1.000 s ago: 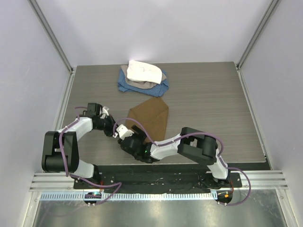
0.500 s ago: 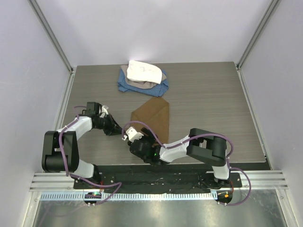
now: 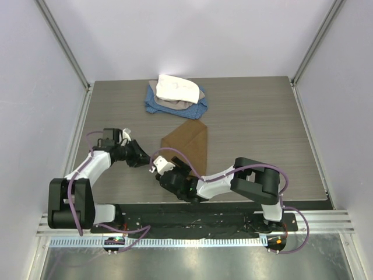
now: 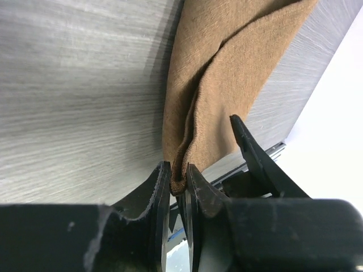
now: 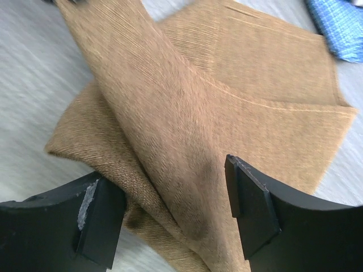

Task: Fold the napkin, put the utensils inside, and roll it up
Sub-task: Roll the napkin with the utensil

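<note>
— So, where is the napkin [image 3: 189,140] lying?

— Near the middle of the wood-grain surface [image 3: 262,128], folded to a pointed shape. Its near-left corner is raised off the wood. The left tool [image 4: 177,182] has that corner pinched, both fingers [image 4: 154,190] pressed together on the cloth's edge.

— And the right tool [image 5: 170,187]?

— Spread wide. Its own wrist view shows a raised ridge of the napkin running between its two dark fingers [image 5: 249,209]. Whether either finger touches the cloth, I cannot tell.

— What else is around?

— Toward the far edge lies a blue cloth [image 3: 156,107], with a white cloth [image 3: 175,87] heaped on top of it. The napkin's far tip comes just beside the blue one; I cannot tell if they touch.

— Anything in the way?

— Yes. From above, the two tools crowd close together at the napkin's near-left corner. The right arm [image 3: 215,184] reaches across the front of the surface, and its wrist covers the near end of the cloth, so that edge is hidden in the overhead view.
</note>
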You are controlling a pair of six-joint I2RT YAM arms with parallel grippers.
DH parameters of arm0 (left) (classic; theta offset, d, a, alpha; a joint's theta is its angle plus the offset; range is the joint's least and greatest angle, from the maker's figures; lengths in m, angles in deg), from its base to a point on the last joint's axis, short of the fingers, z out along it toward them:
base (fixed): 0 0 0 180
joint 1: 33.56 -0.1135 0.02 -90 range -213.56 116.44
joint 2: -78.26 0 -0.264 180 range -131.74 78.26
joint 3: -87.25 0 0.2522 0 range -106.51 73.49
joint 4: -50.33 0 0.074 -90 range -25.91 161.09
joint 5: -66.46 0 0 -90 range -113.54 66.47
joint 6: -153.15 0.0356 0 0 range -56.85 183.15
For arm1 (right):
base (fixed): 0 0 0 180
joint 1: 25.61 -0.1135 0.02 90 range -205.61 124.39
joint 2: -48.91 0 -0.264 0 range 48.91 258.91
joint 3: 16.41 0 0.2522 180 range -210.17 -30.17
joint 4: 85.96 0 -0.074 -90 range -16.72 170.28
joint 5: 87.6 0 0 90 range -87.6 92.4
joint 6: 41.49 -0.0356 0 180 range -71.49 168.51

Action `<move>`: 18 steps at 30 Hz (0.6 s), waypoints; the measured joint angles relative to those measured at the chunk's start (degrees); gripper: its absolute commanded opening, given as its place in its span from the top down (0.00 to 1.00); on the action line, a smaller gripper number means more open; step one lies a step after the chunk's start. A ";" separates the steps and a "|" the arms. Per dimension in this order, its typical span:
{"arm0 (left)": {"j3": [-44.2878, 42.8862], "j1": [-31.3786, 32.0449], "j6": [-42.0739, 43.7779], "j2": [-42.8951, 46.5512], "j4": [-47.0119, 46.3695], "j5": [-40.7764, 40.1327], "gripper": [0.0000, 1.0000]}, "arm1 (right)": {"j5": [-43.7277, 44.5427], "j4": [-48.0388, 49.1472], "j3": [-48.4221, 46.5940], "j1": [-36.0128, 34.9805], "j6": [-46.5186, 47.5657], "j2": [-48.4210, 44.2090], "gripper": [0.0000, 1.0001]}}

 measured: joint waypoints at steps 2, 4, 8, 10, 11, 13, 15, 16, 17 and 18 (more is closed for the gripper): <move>1.36 0.42 -1.05 1.11 -0.98 -0.20 0.79 | -2.34 -0.26 -0.13 0.09 -0.52 -0.42 0.22; 2.71 1.27 -2.21 1.92 -1.88 -0.74 0.78 | -5.62 -0.87 -0.35 0.09 -1.25 -1.01 0.21; 3.82 3.15 -3.65 3.02 -2.82 -1.75 0.76 | -12.04 -3.74 -0.44 0.07 -2.93 -3.98 0.16; 4.09 4.02 -4.00 3.74 -3.32 -2.43 0.75 | -14.91 -5.46 0.20 0.07 -3.98 -7.67 0.15; 4.13 4.37 -4.11 3.96 -3.56 -2.64 0.75 | -16.17 -5.77 1.05 0.07 -4.55 -10.23 0.15; 4.13 4.92 -4.39 4.04 -4.09 -3.08 0.75 | -18.40 -6.71 3.37 0.09 -5.66 -16.79 0.14; 4.15 5.38 -4.79 4.04 -4.50 -3.48 0.75 | -19.30 -7.78 4.96 0.13 -6.69 -22.58 0.16; 4.17 5.64 -4.90 4.04 -4.74 -3.67 0.75 | -19.56 -8.48 5.35 0.66 -7.54 -25.16 0.17; 4.20 5.92 -5.01 4.04 -4.90 -3.91 0.75 | -19.96 -9.57 5.38 1.22 -8.35 -27.12 0.18; 4.24 6.43 -5.09 4.02 -5.11 -4.28 0.75 | -20.37 -11.23 4.98 2.34 -9.42 -28.55 0.20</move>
